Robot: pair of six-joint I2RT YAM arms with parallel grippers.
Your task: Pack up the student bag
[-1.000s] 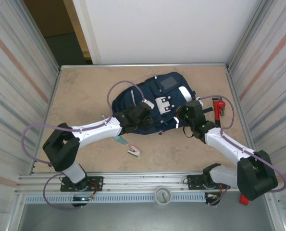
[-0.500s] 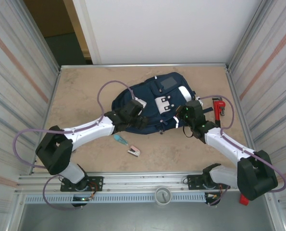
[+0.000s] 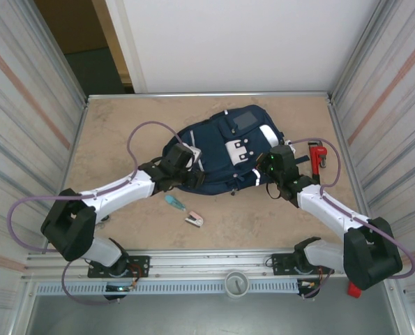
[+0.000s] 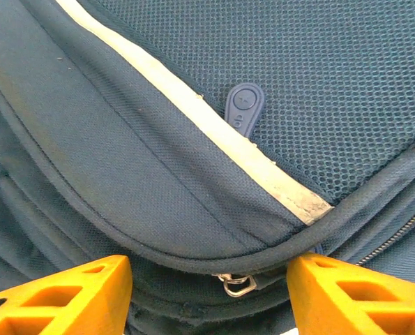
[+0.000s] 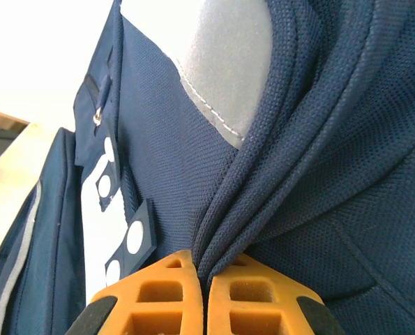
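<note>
Left wrist view: your left pincer stands apart, astride the lower seam of the student bag, with a metal zipper ring between its fingers. Your right pincer is clamped on a fabric fold at the bag's right side. The bag lies flat on the table.

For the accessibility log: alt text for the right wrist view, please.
Two orange fingers are shut on a bunched fold of the navy bag, seen close up. Left of the fold lie a white patch and a thin light stripe on the bag; a grey panel sits above.
</note>
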